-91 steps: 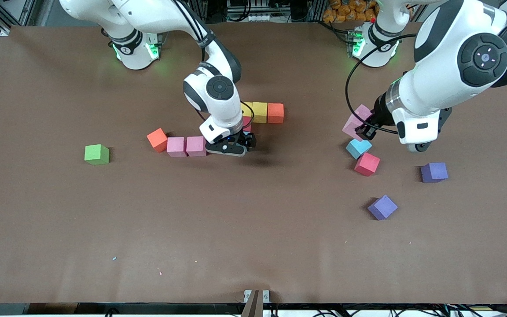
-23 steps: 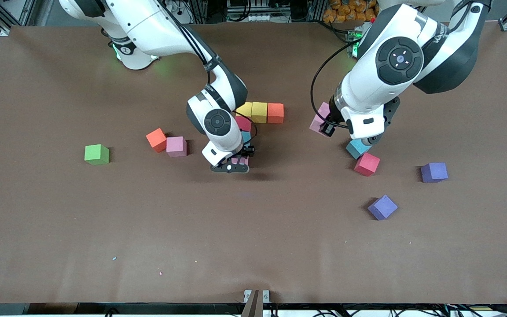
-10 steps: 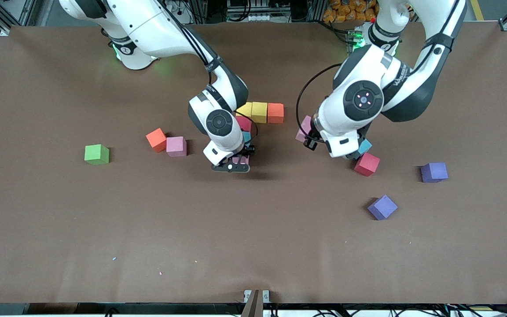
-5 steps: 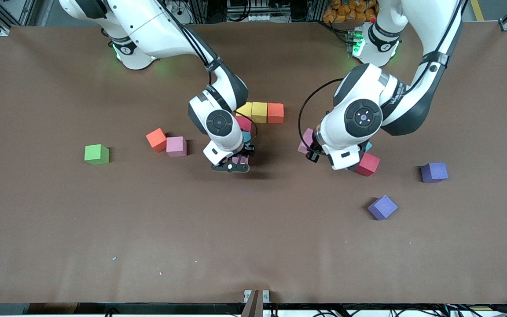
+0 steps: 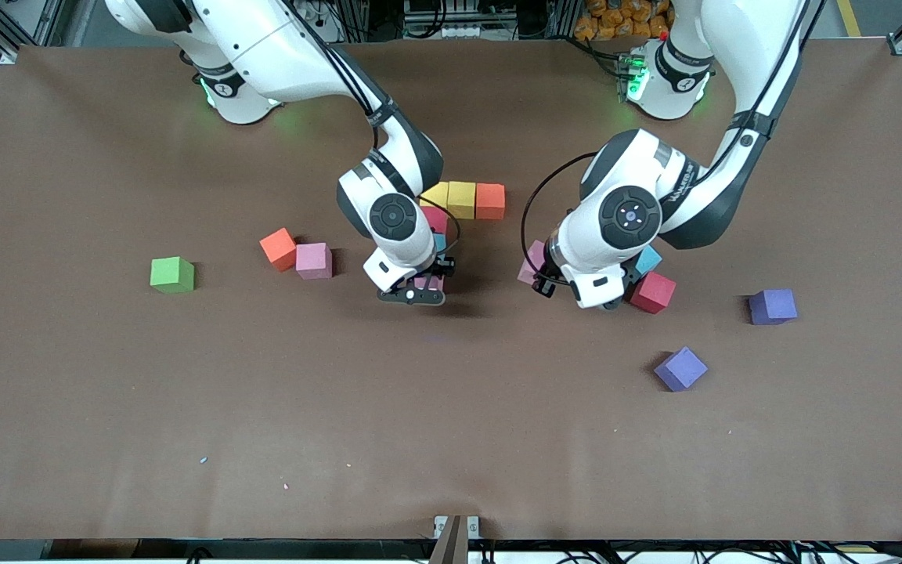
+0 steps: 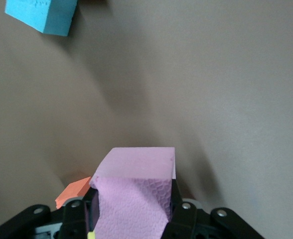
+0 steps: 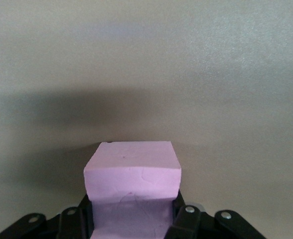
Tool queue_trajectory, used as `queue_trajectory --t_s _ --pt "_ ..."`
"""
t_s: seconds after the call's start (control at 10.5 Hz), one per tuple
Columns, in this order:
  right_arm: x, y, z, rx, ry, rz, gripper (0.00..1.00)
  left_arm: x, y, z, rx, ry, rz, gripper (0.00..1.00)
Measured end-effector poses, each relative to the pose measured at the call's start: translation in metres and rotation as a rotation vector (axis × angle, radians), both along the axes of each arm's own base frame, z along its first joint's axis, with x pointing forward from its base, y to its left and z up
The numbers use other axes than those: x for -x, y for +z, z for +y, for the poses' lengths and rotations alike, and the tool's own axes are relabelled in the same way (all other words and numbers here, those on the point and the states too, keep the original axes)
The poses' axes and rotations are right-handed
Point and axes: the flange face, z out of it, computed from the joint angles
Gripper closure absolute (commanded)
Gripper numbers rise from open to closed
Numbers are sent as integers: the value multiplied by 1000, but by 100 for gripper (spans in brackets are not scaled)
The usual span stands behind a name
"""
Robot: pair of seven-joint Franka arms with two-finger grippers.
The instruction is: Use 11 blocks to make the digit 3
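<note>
Right gripper: clamped on a pink cube, low at the near end of the column under construction, just below the partly hidden light blue cube and red cube. The wrist view shows this cube's face lightly cracked, its edges soft, matte like foam.

Left gripper: clenched on a 2nd pink cube, held over bare table between the figure and the loose cluster toward the left arm's end. Its gripped face carries a fine honeycomb texture (top face smooth).

Step in hand, as a judgement: the right arm is seating the column's 3rd cube while the left arm ferries the next piece toward the figure. Next move probably calls for the right fingers to let go and lift straight up without nudging neighbours, then for the left arm's cube to be set flush against the figure.

Figure so far: top bar of 2 yellow cubes and 1 orange cube, touching in a row.

Loose stock: orange-red cube touching a pink cube; light blue cube and red cube beside the left wrist; 2 purple cubes, well apart.

Not stock: green cube, alone toward the right arm's end.

Table: brown, matte, flat.
</note>
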Motion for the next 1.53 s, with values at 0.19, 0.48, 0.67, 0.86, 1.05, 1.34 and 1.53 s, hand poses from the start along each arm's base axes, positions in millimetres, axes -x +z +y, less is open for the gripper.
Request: queue_trajectory --t_s 0.19,0.48,0.67,0.86,1.05,1.34,1.53 --pt "0 0 0 0 -1 0 27 8 -14 -8 12 -8 -18 100" --pt "3 -4 -1 7 -3 9 0 16 -40 -14 7 -24 5 100" --pt "5 -8 -3 13 -4 15 0 18 -55 -18 9 -33 18 100" --pt "5 -8 -3 12 -5 14 0 19 -66 -19 7 -30 31 100" --pt "-3 0 -7 5 -16 5 0 20 -72 -21 -7 25 45 100" --pt "-23 30 -21 12 -4 30 0 30 -81 -37 -36 130 66 100" --pt "-37 46 -38 13 39 62 0 44 -95 -60 -45 185 73 100"
